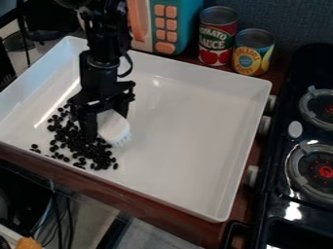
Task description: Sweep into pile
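My gripper (pixel 106 116) hangs down into the left part of the white tray (pixel 189 126), shut on a white brush (pixel 114 127). The brush's bristles face down and to the right, at the right side of the dark beans. The black beans (pixel 81 146) lie in a loose heap along the tray's front left, with a few scattered at its left and upper edges. Part of the heap is hidden behind the gripper.
Raised walls surround the tray. Behind it stand a teal toy microwave (pixel 175 24) and two cans, one red (pixel 216 36) and one yellow (pixel 252 52). A black stove (pixel 305 160) borders the right side.
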Controlling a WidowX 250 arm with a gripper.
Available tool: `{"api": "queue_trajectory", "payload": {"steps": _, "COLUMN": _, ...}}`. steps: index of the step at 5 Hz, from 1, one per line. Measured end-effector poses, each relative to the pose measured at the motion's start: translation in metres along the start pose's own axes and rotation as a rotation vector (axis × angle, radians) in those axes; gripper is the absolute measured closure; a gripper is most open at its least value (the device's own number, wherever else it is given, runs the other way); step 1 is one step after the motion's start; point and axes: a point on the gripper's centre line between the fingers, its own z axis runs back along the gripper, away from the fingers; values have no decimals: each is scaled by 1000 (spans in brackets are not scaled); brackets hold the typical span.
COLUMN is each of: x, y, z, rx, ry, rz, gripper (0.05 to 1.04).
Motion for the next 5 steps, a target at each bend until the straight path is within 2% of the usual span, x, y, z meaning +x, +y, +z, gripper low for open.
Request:
{"api": "queue_trajectory", "payload": {"steps": 1, "x": -14, "y": -9, "z": 26, "rx": -72, "ry": 15, "rz": -24, "gripper": 356}}
{"api": "queue_trajectory", "payload": {"steps": 2, "x": -23, "y": -21, "z": 42, "rx": -122, "ry": 33, "rz": -31, "gripper": 356}}
{"api": "queue_trajectory", "payload": {"steps": 3, "x": -27, "y": -42, "z": 31, "rx": -114, "ry": 33, "rz": -33, "gripper": 357}}
{"api": "queue_trajectory", "payload": {"steps": 4, "x": -19, "y": -55, "z": -1, "rx": -46, "ry": 28, "rz": -16, "gripper": 357}}
{"api": "queue_trajectory", "payload": {"steps": 5, "x": -9, "y": -68, "z": -4, "rx": -55, "ry": -4, "rz": -18, "gripper": 357}}
